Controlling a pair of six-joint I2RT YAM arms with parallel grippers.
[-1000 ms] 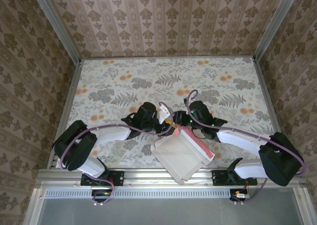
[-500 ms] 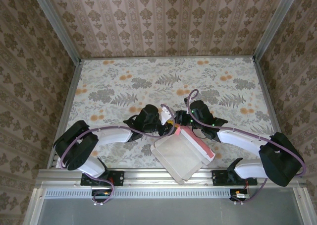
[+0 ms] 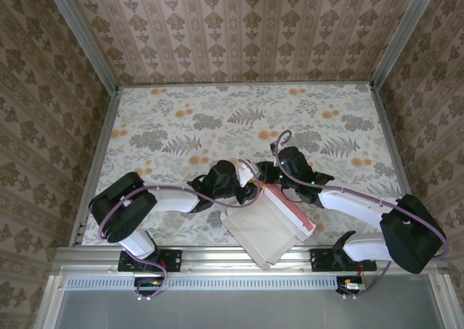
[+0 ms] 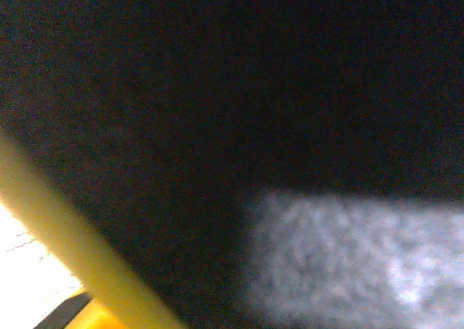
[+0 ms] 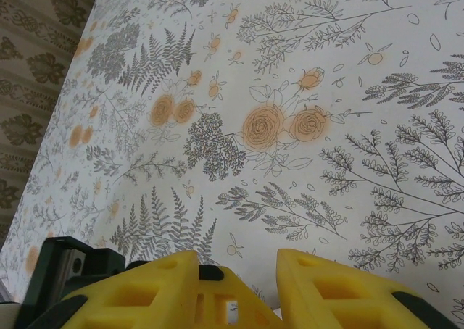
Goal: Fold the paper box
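Note:
The paper box (image 3: 264,229) lies near the table's front edge, whitish inner face up. A pink wall (image 3: 287,207) stands along its right side. My left gripper (image 3: 250,185) is low at the box's far left corner, and its jaws are hidden under the wrist. The left wrist view is dark and blurred, with one yellow finger (image 4: 65,260) and a whitish patch (image 4: 362,264). My right gripper (image 3: 267,177) is at the box's far corner, close to the left one. Its yellow fingers (image 5: 167,289) stand apart above the floral table (image 5: 290,90), with nothing between the tips.
The floral table (image 3: 217,119) stretches behind both grippers. Patterned walls (image 3: 246,32) close in the back and both sides. A metal rail (image 3: 246,256) runs along the near edge under the box's near corner.
My left arm has swung to the right and nearer, bringing its gripper tight against the box's far left corner. The right arm and the box have hardly moved.

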